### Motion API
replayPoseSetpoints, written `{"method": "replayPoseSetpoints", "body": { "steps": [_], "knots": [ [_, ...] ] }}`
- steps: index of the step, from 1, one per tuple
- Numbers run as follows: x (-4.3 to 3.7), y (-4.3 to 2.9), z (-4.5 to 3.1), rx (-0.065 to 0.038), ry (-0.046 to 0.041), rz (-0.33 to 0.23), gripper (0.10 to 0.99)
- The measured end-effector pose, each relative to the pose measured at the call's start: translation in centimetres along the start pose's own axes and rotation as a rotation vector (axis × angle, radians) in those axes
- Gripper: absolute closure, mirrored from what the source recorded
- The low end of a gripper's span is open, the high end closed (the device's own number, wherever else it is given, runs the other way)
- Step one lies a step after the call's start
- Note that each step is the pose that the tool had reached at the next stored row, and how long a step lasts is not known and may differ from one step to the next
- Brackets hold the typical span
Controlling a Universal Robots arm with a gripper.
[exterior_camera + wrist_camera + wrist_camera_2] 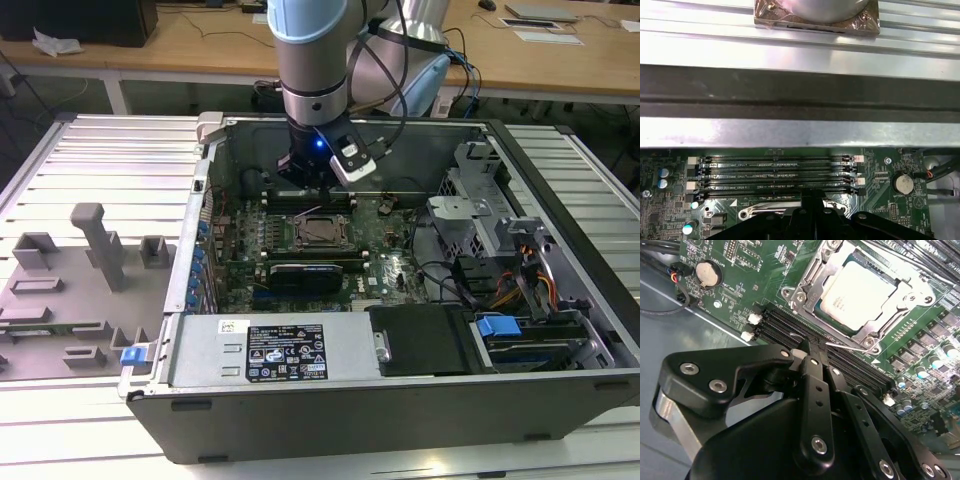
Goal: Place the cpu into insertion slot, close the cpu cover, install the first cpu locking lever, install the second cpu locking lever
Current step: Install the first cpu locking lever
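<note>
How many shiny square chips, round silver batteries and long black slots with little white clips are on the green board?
Square silver cpu: 1
Round silver battery: 1
Long black slots with white clips, in the first wrist view: 4
Total: 6

A ribbed aluminium tabletop [100, 150] fills the foreground under bright, even light, with glare washing out its near corner at the exterior view's left. Grey plastic fixtures [100, 245] stand on it on that same side. Behind runs a row of pale wooden desks [180, 50] on white legs [117, 95], the space beneath them in shadow. A dark box [90, 20] and a crumpled white sheet [50, 42] sit on the desk at the exterior view's left; papers [545, 35] lie on the one at the right. The same ribbed metal shows in the first wrist view.
</note>
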State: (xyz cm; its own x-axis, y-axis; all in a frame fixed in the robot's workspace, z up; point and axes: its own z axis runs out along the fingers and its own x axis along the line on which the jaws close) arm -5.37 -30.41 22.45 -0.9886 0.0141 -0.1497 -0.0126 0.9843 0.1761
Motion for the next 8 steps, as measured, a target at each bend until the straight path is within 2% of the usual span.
{"method": "replayPoseSetpoints", "body": {
  "steps": [4,8],
  "knots": [
    [0.01,-0.01,0.08,0.0,-0.0003,0.0,0.98],
    [0.1,-0.12,0.64,0.0,-0.0196,-0.003,0.98]
  ]
}}
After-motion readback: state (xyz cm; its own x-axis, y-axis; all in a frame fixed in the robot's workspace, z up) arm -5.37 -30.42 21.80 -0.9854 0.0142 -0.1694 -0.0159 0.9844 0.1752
